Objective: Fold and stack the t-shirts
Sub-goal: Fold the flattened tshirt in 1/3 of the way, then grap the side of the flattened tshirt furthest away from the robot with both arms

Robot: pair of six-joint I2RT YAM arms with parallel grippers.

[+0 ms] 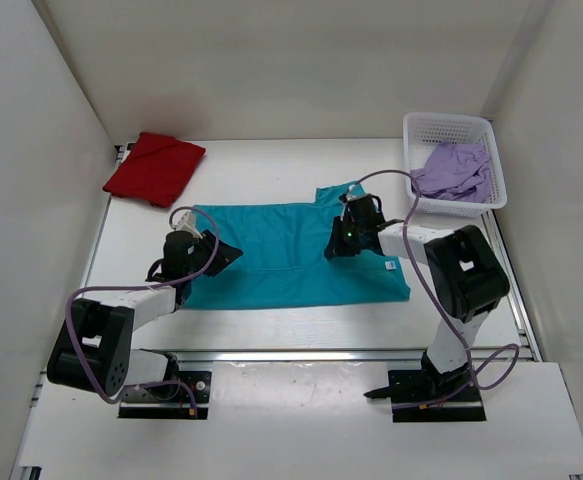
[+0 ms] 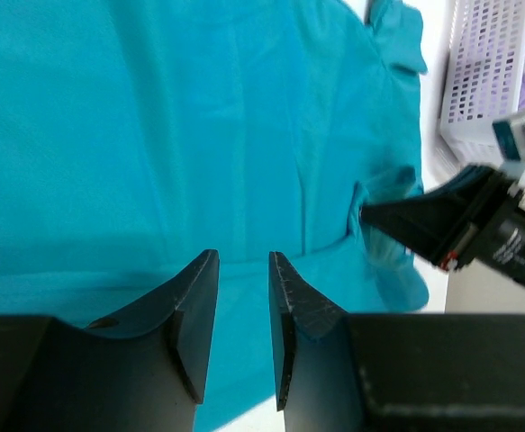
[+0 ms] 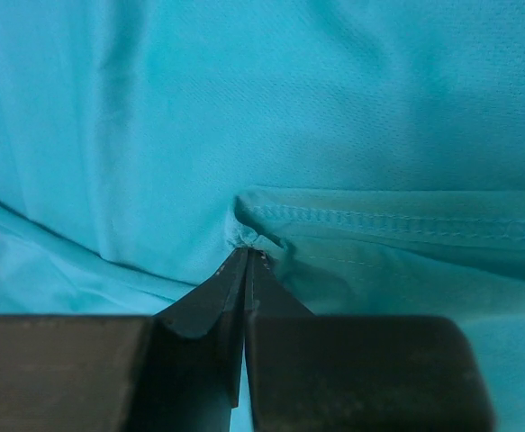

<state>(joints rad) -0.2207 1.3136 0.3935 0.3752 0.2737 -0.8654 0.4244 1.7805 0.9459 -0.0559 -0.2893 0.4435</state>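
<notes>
Nearest, the left arm (image 1: 96, 345) and right arm (image 1: 463, 275) rise from the near edge of the white bench (image 1: 271, 165) and reach onto the teal shirt (image 1: 281, 255). It lies spread flat mid-bench, smooth and roughly rectangular, with one sleeve sticking out at its far right corner. The left jaws sit at the shirt's left edge, the right jaws on its right part near that sleeve. Beyond its far left corner lies the red shirt (image 1: 154, 168), folded into a soft, rumpled square. Beyond its far right corner, the lilac shirt (image 1: 454, 172) is crumpled in a white mesh basket (image 1: 449, 121).

From the left wrist, the black left jaws, textured on their inner faces, stand apart with a clear gap and hold nothing. Matte, faintly creased teal cloth shows beneath. Across the shirt, the right jaws' tip meets a pucker of cloth.

From the right wrist, the right jaws are closed to a point, pinching a small bunch of teal shirt beside a stitched hem (image 3: 379, 220). The knit is fine.
</notes>
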